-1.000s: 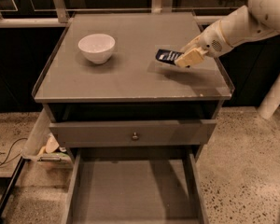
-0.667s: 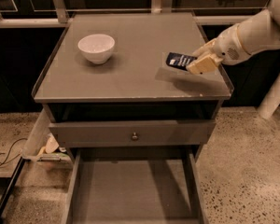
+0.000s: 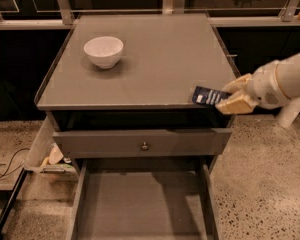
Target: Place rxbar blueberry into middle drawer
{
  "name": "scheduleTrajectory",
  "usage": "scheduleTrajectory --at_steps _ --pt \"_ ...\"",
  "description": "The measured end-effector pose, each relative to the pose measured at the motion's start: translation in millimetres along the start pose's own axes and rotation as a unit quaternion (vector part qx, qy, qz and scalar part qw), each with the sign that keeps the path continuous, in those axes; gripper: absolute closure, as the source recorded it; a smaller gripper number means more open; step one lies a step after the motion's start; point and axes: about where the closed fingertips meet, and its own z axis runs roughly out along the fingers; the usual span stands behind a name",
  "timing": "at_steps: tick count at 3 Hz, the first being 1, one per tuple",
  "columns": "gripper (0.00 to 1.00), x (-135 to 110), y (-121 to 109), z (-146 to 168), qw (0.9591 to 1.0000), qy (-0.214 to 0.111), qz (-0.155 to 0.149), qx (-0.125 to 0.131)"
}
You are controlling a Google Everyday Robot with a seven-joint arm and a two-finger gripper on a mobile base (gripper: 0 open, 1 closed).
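The rxbar blueberry (image 3: 209,96) is a small flat navy bar with white print, held at the cabinet's front right corner. My gripper (image 3: 225,97) is shut on its right end, with one tan finger (image 3: 236,105) below and one above. The white arm reaches in from the right. The bar hangs in the air over the front edge of the cabinet top (image 3: 155,59). The middle drawer (image 3: 140,204) is pulled out at the bottom of the view, with a bare gray floor, below and left of the bar.
A white bowl (image 3: 104,51) stands on the cabinet top at the back left. The top drawer front (image 3: 142,143) with a small round knob sits slightly pulled out above the middle drawer. Clutter and a cable lie on the floor at left.
My gripper has carried the bar from the middle right of the cabinet top forward and right to the front right corner.
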Motion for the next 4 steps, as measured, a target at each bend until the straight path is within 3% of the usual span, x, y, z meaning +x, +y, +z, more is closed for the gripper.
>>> scheduleTrajectory --at_steps 1,2,4 --pt "1.00 50.6 42.1 15.6 0.9994 0.019 0.025 -0.016" --pt "1.00 51.8 49.3 26.0 0.9993 0.020 0.024 -0.020" --pt "1.00 78.5 122.7 106.3 0.9987 -0.010 0.014 -0.048"
